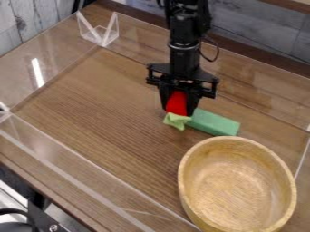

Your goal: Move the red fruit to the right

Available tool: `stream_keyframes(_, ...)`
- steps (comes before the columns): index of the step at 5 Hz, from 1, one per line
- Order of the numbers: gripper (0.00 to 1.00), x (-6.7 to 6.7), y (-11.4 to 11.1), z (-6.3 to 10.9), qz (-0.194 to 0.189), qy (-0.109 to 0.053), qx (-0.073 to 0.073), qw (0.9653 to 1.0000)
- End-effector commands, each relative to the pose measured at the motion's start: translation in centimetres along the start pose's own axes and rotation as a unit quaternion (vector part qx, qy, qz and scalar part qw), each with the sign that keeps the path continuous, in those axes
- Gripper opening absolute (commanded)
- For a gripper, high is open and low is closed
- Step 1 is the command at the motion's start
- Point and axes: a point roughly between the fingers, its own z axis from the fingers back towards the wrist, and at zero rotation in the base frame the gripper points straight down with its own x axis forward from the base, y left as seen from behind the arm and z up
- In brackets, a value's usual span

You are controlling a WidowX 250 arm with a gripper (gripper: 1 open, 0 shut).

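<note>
- Nearest the viewer, below and to the right of the gripper, sits a wooden bowl (237, 189). A wide swing to the right could knock the fruit against its rim.
- Just below and to the right of the fingers lies a flat green block (213, 123), touching or almost touching the fruit's leafy cap. Dragging the fruit sideways without lifting would likely shove this block along.
- The gripper (180, 98) points straight down, its fingers drawn in around the red fruit (179, 102), which stands between them on the wooden table (97, 109). The pinch looks shallow, so the fruit might slip free.
- Beyond the hand, clear plastic walls (97, 29) edge the table.
</note>
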Motion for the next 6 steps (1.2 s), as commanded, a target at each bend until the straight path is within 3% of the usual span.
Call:
stream_keyframes(1,1.00,1.1,0.0,1.8,-0.024,-0.027,-0.001,0.9994)
stream_keyframes(4,1.00,1.1,-0.3,1.1,-0.095,-0.016,0.002,0.9954)
stream_keyframes(6,1.00,0.4,-0.3,-0.2,-0.083,-0.015,-0.001,0.9964)
